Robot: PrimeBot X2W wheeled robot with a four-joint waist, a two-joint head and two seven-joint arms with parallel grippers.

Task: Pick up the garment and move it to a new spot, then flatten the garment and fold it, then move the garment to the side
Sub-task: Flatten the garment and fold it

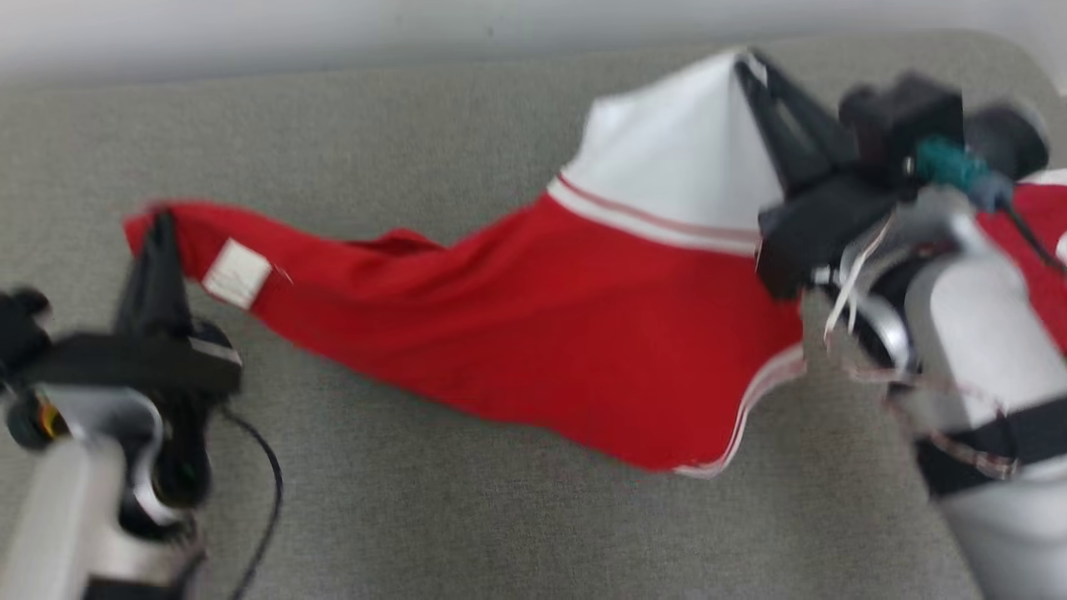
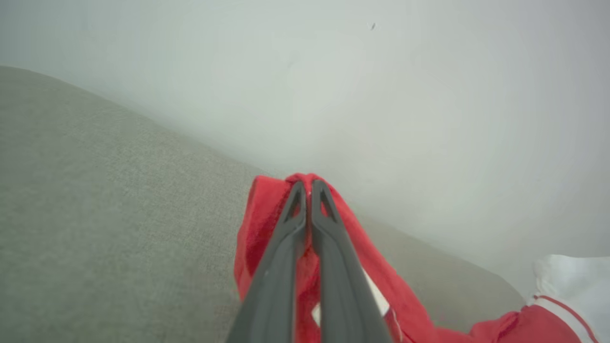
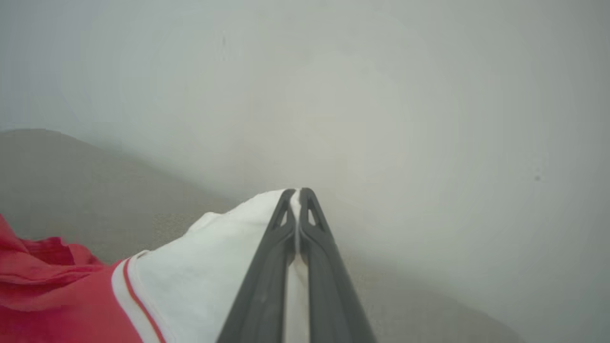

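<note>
While blurred by motion, shows from the head camera a red garment (image 1: pixel 542 333) strung slack over a grey cushion (image 1: pixel 417 517). Runs from 9 o'clock to 2 o'clock across the frame, sagging lowest toward 5 o'clock at a white-striped hem (image 1: pixel 750 408). Carries a white panel (image 1: pixel 683 158) at the 2 o'clock end and a small white label (image 1: pixel 237 272) near the 9 o'clock end. At 9 o'clock, left gripper (image 1: pixel 160 229), jaws pressed together on the red corner. At 2 o'clock, right gripper (image 1: pixel 750 68), jaws closed on the peak of the white panel, drawn up like a tent. At 7 o'clock, black cable (image 1: pixel 268 475) looping beside the pale left forearm (image 1: pixel 58 517).

From the left wrist: left gripper (image 2: pixel 309 188) with tips meeting, red garment (image 2: pixel 252 228) bunched around them and trailing toward 4 o'clock to the white panel (image 2: pixel 572 281). Grey cushion (image 2: pixel 95 214) at 9 o'clock, pale wall (image 2: pixel 381 95) at 12.

From the right wrist: right gripper (image 3: pixel 296 195) pinched on a thin white fold, white panel (image 3: pixel 214 267) spreading toward 8 o'clock, red cloth beyond at the frame edge. Cannot tell whether the cloth touches the cushion below.
</note>
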